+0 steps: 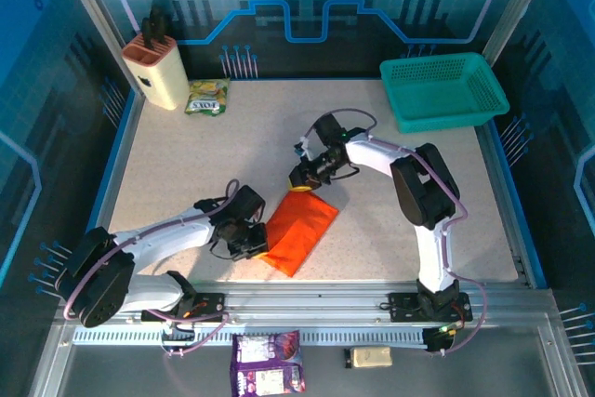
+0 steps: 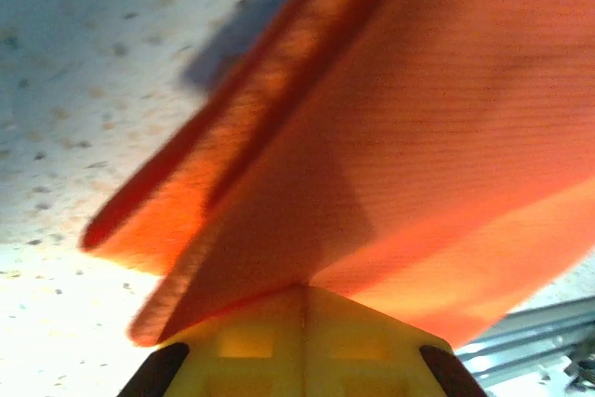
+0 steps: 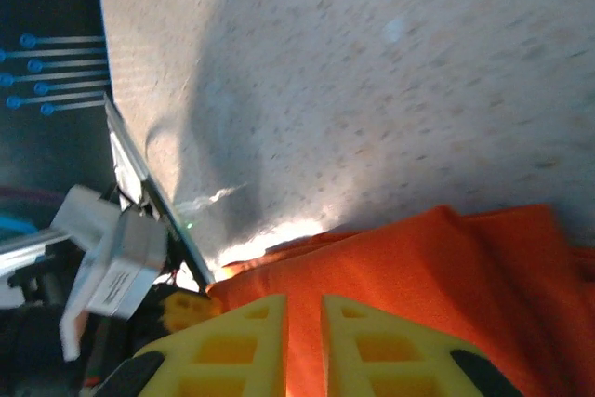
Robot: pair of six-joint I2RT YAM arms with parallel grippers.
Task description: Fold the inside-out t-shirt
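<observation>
The inside-out t-shirt [image 1: 299,230] is showing as soft, matt orange cloth with a fine knitted weave, while the table [image 1: 232,155] is looking like smooth speckled laminate with a dull sheen. The basket [image 1: 444,90] is reading as teal plastic mesh and the rail [image 1: 325,304] as ribbed bare metal. The right gripper [image 3: 304,302] is showing fingers [image 3: 242,341] of yellow, faintly glossy plastic.

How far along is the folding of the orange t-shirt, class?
Done: the t-shirt already lies as a compact layered rectangle on the table. In hand: the left tool pinches its near edge, the right tool is parted and empty over its far end. Left: probably a final fold or smoothing, then release.
</observation>
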